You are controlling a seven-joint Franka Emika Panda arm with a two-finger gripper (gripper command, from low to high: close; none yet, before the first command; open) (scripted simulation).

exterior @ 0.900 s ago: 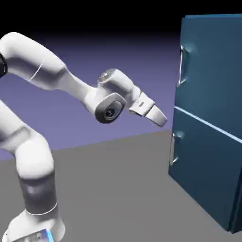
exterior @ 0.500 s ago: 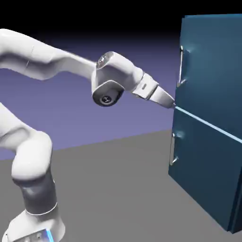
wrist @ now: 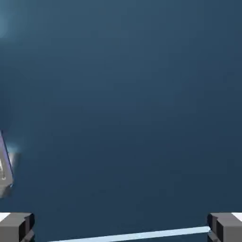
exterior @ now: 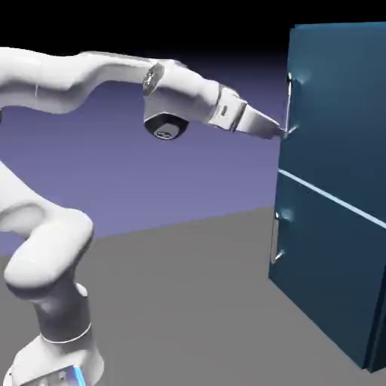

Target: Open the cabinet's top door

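White two-finger gripper (exterior: 280, 133) gapes wide, empty; centre slim silver vertical handle (exterior: 289, 104) (hand view: nine o'clock) before closing.

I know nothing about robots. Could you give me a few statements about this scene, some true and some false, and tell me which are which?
1. The end effector is up by the lower end of the top door's handle. True.
2. The top door is swung wide open. False: it lies flat against the cabinet, shut.
3. The end effector's fingers stand far apart with nothing between them. True.
4. The lower door's handle is gripped by the arm. False: nothing is near it.
5. The cabinet is bright red. False: it is dark teal-blue.
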